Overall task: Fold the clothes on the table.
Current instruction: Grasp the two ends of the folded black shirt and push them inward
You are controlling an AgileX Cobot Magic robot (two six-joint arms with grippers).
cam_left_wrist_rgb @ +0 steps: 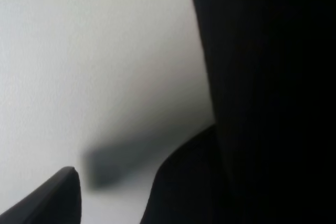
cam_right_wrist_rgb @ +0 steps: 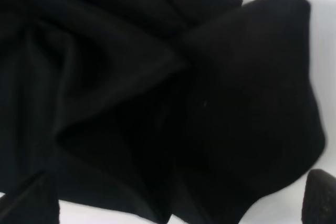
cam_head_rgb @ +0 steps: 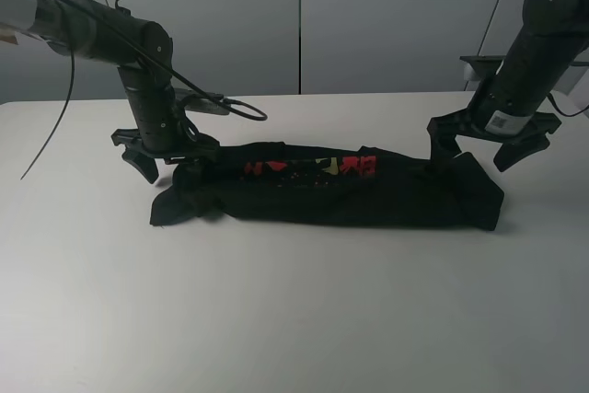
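A black T-shirt (cam_head_rgb: 368, 198) lies on the white tabletop (cam_head_rgb: 294, 319), gathered into a long, narrow band running left to right across the middle. A strip of red and yellow lettering (cam_head_rgb: 313, 168) shows along its far edge. The left tool (cam_head_rgb: 167, 170) stands at the band's left end, released. One fingertip (cam_left_wrist_rgb: 52, 200) is over bare tabletop, clear of the cloth, and the other is lost against the dark fabric. The right tool (cam_head_rgb: 472, 159) is at the right end, also released, with its fingers wide apart over the rumpled corner and gripping nothing. Whether they touch the cloth cannot be told. A looped cable (cam_head_rgb: 241, 109) hangs behind the left arm.
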